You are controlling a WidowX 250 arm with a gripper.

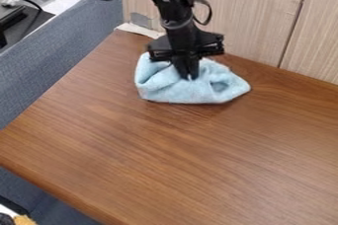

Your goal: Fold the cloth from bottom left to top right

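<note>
Cloth (188,93) lies bunched beneath the gripper (190,76), whether spread or pinching I cannot tell.

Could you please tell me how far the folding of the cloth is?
Partly done, it seems: the light blue cloth lies gathered in uneven folds, not flat. In hand: the gripper is down at the cloth's middle; whether it grips, I cannot tell. Probably left: laying one neat diagonal fold, since no clean crease shows, then lifting the gripper away.
</note>
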